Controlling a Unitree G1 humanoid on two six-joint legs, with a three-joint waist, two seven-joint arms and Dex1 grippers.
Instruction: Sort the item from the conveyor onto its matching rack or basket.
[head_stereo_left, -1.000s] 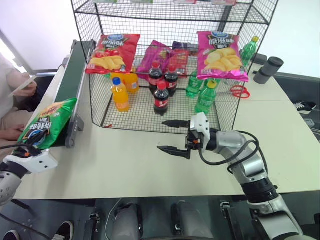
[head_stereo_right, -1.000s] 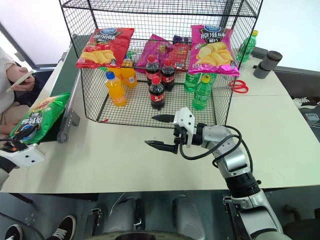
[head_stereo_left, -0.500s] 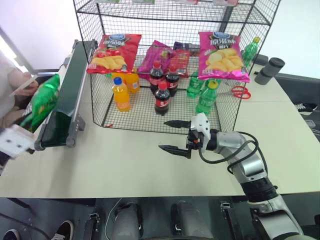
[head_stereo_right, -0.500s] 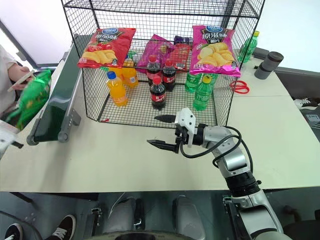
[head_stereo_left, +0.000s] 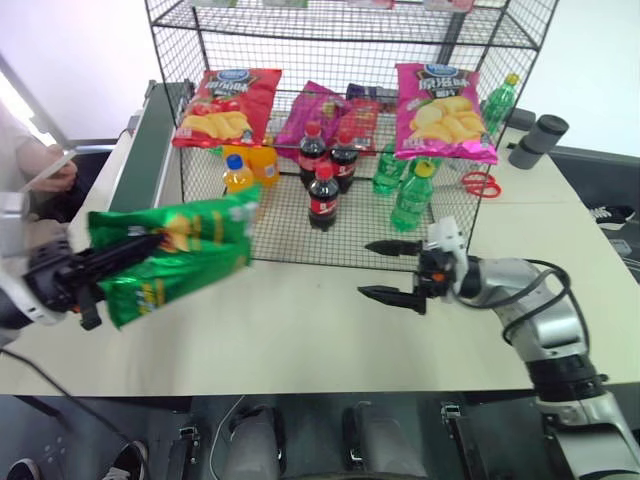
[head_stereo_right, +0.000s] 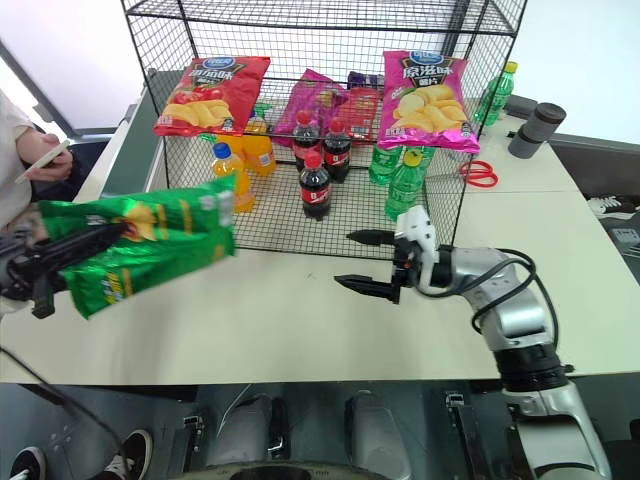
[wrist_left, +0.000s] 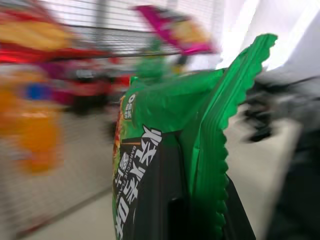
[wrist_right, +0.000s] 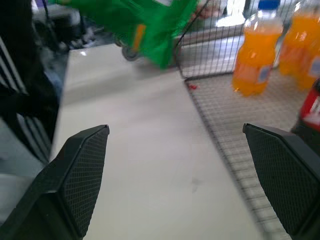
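place: shop mock-up lab | evidence: snack rack (head_stereo_left: 330, 60), conveyor (head_stereo_left: 150, 140), table (head_stereo_left: 300, 330)

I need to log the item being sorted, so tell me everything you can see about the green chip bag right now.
The green chip bag is glossy foil with yellow chips pictured, white lettering and crimped, zigzag-cut end seams. It looks puffed and intact. It lies roughly sideways in the air, off the table, clamped at one end by the left tool. It hangs in front of the black wire rack, its free end overlapping an orange bottle in the head views.
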